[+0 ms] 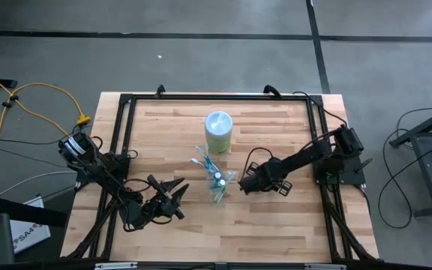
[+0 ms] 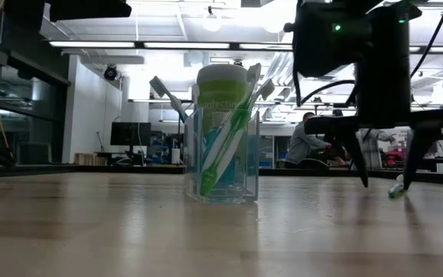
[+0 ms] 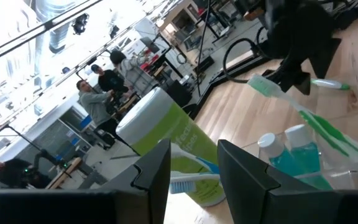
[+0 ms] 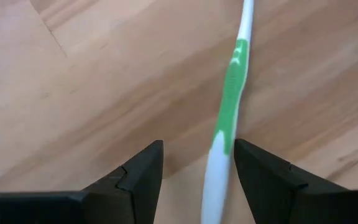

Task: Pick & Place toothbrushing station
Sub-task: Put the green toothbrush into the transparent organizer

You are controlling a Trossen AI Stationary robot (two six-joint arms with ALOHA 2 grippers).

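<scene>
Frankly, a fair bit is hard to read from above: the clear tumbler (image 1: 219, 187) near the middle of the wooden table (image 1: 276, 135) is a pale tangle of brushes, and I cannot count them there. From table height the tumbler (image 2: 221, 158) stands upright with green-and-white toothbrushes (image 2: 225, 150) leaning in it, heads poking out over the rim, and a green-and-white canister (image 2: 223, 85) right behind it, mostly screened by the glass. The left wrist view adds two small blue bottles standing inside the tumbler, their lower ends cut off by the picture's edge, and a blue-and-white toothbrush (image 3: 194, 174) partly hidden behind the fingers.

A loose green-and-white toothbrush (image 4: 229, 118) lies flat on the wood, apart from the tumbler, on its right-arm side. Both its ends run out of the right wrist picture. The right gripper (image 4: 197, 165) hangs directly over it, fingers partly open, the handle running between them close beside one finger (image 4: 260, 174); whether that finger touches it I cannot tell. Nothing is clamped. At table height the fingertips hang just above the wood, the brush's end (image 2: 395, 188) showing between them.

The left gripper (image 1: 172, 196) waits near the tumbler on the other side, pointing at it, its fingers (image 3: 157, 171) parted and empty.

People stand in the room beyond the table, too small to make out.
</scene>
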